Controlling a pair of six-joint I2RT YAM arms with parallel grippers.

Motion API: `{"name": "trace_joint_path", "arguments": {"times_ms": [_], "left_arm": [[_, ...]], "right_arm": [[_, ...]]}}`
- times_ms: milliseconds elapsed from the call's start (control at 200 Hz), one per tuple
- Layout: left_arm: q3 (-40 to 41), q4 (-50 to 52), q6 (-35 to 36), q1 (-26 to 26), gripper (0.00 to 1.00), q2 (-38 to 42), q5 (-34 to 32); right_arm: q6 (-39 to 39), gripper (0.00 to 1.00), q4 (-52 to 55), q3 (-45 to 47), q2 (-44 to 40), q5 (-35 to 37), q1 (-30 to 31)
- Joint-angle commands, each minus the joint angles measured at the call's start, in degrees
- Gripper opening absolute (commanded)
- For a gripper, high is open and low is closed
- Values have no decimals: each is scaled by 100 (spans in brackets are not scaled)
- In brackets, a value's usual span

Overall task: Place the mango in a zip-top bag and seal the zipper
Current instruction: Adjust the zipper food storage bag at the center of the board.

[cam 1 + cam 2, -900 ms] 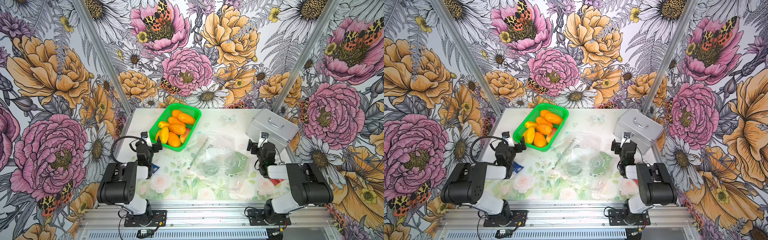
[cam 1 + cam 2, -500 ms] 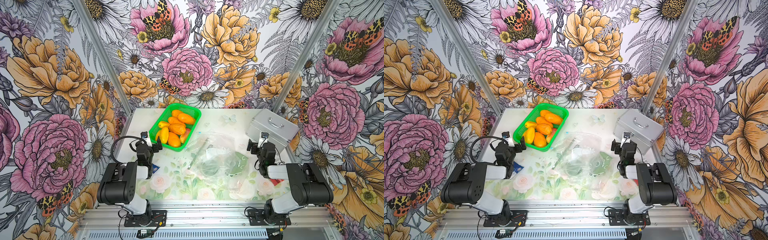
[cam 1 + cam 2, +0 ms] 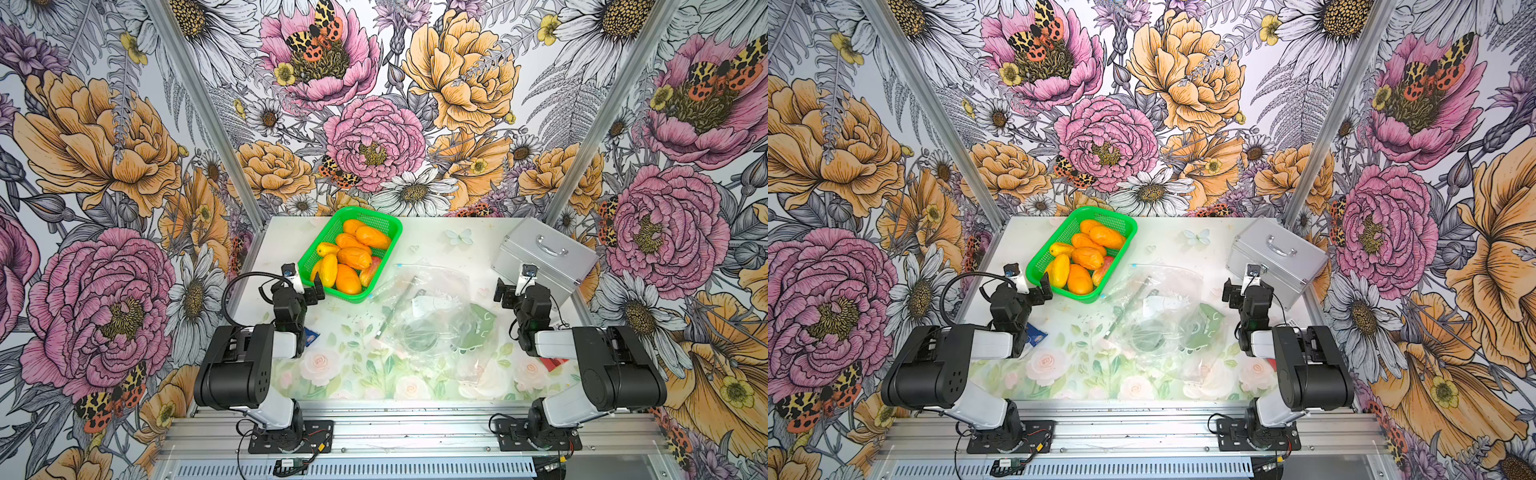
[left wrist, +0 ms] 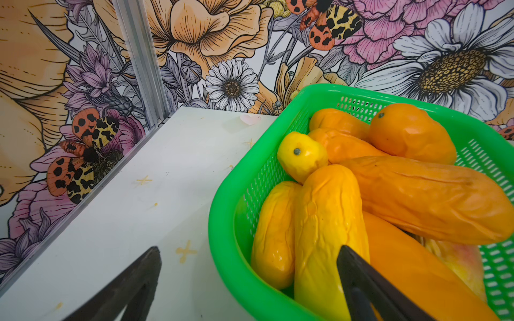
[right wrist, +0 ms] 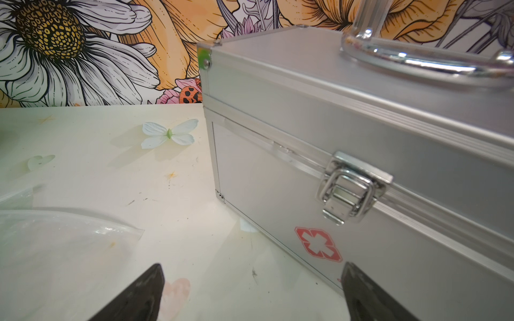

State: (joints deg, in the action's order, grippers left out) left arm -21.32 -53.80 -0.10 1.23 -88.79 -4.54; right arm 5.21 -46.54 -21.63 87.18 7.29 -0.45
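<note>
Several orange and yellow mangoes lie in a green basket at the back left of the table. A heap of clear zip-top bags lies flat mid-table, some with things inside. My left gripper stands open at the basket's near corner. In the left wrist view the gripper straddles the basket rim: one finger is over a yellow mango, the other over the table. My right gripper is open and empty.
A silver first-aid case stands at the back right, close in front of the right gripper. A blue packet lies beside the left arm, and a red item by the right arm. A bag corner shows in the right wrist view.
</note>
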Motion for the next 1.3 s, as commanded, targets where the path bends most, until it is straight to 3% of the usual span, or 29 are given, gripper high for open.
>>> {"name": "trace_joint_path", "arguments": {"times_ms": [0, 260, 340, 540, 716, 991, 1121, 1291], "left_arm": [[-13, 24, 10, -53, 99, 29, -91], [-12, 24, 10, -47, 99, 29, -75], [-30, 51, 36, 0, 99, 20, 205], [-34, 244, -2, -6, 99, 259, 55], [-294, 1153, 130, -153, 99, 794, -206], [-534, 1750, 655, -834, 99, 1261, -1151], [-602, 1918, 406, -968, 99, 1700, -1282], [-1066, 3083, -117, -1380, 99, 2271, -1629]], "right_arm": [[-16, 99, -92, -130, 27, 95, -11], [-34, 99, -99, -122, 8, 53, -11], [-47, 99, -11, -161, -15, 15, -16], [-25, 99, 516, -308, -317, 104, -3], [198, 100, 1938, -790, -786, 390, 5], [872, 99, 3613, -1409, -1416, 1037, 251], [1397, 99, 4662, -1962, -1593, 1327, 505], [2013, 99, 6088, -2802, -1657, 1126, 1277]]}}
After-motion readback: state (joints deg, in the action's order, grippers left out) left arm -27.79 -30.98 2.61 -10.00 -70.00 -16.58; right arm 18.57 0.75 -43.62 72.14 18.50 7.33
